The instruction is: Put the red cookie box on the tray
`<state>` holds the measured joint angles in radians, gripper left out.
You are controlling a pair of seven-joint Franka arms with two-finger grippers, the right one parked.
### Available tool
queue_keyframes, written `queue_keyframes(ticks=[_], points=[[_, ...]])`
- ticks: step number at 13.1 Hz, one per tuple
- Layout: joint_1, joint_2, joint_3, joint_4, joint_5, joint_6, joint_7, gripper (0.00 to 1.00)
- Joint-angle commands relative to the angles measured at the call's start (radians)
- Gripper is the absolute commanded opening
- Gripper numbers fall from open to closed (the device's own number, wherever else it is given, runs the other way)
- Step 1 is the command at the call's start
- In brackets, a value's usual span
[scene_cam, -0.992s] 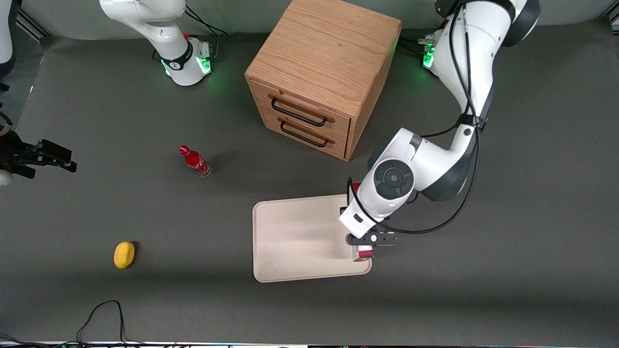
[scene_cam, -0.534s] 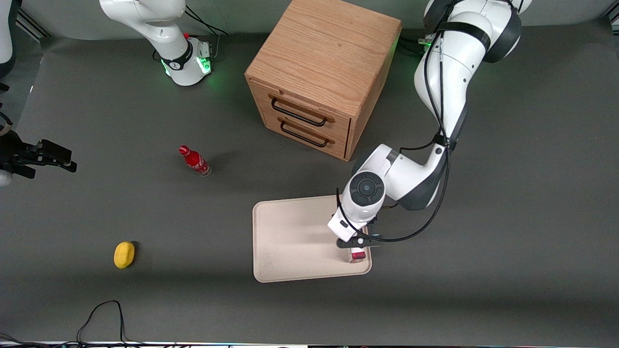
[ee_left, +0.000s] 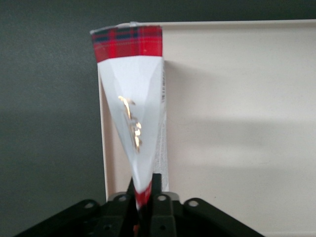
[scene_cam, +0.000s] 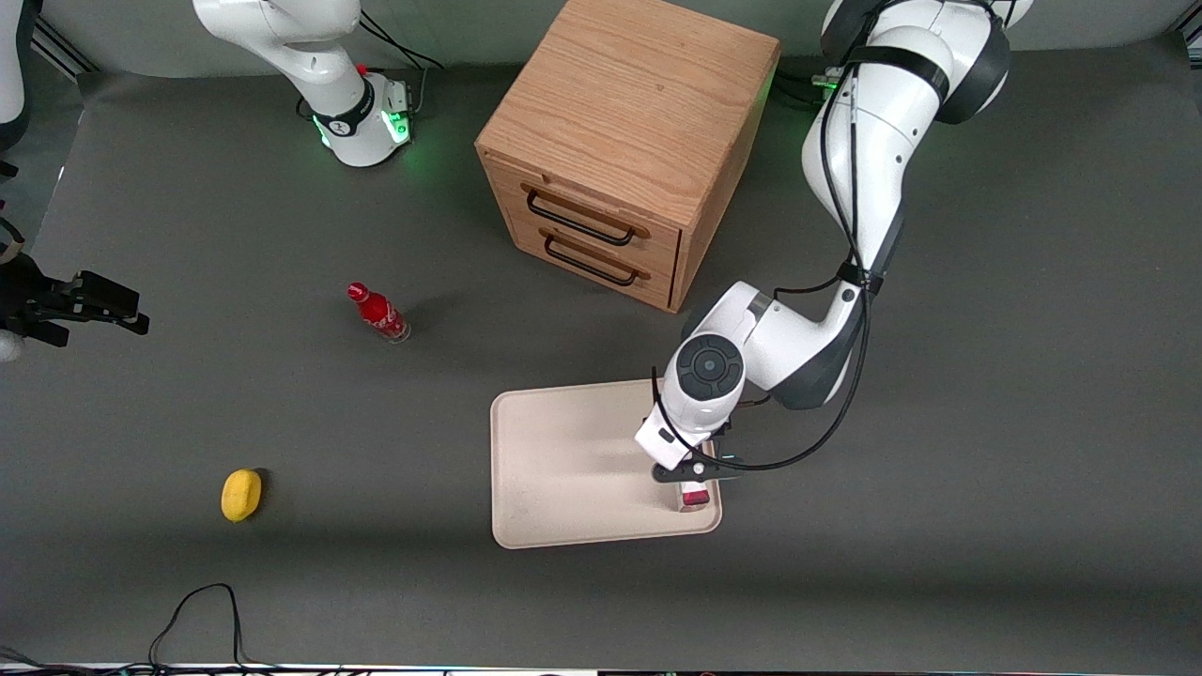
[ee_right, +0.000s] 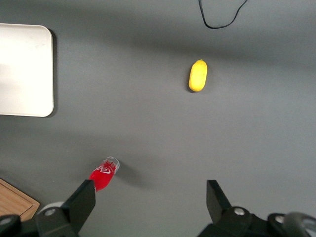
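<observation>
Held by the closed fingers point(ee_left: 159, 190) of the gripper point(scene_cam: 692, 472), the box point(ee_left: 132, 106) points its plaid end toward the front edge, about level over the tray point(scene_cam: 563, 460), at the edge toward the working arm's end of the desk point(scene_cam: 986, 488). Carrying looks done, and what is left is to lower, let go and withdraw. Whether the box already touches the tray I cannot tell, though it seems very close to the rim.
</observation>
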<state>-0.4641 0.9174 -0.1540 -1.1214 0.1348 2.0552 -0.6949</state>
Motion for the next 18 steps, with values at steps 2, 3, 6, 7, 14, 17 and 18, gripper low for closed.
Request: queue_keyframes(ticks=[2,3,6,7,14,17,18], points=[[-0.01,-0.029,0.013,0.017,0.022,-0.016,-0.025,1.0],[-0.005,-0.04,0.013,0.014,0.026,-0.024,-0.02,1.0],[0.013,-0.194,0.013,-0.07,0.025,-0.104,0.009,1.0],[0.034,-0.268,0.011,-0.121,0.022,-0.142,0.041,1.0],[0.266,-0.88,0.013,-0.68,-0.052,-0.242,0.319,1.0],[0.431,-0.986,0.01,-0.736,-0.064,-0.34,0.434,1.0],[0.473,-1.003,0.013,-0.736,-0.069,-0.36,0.478,1.0]])
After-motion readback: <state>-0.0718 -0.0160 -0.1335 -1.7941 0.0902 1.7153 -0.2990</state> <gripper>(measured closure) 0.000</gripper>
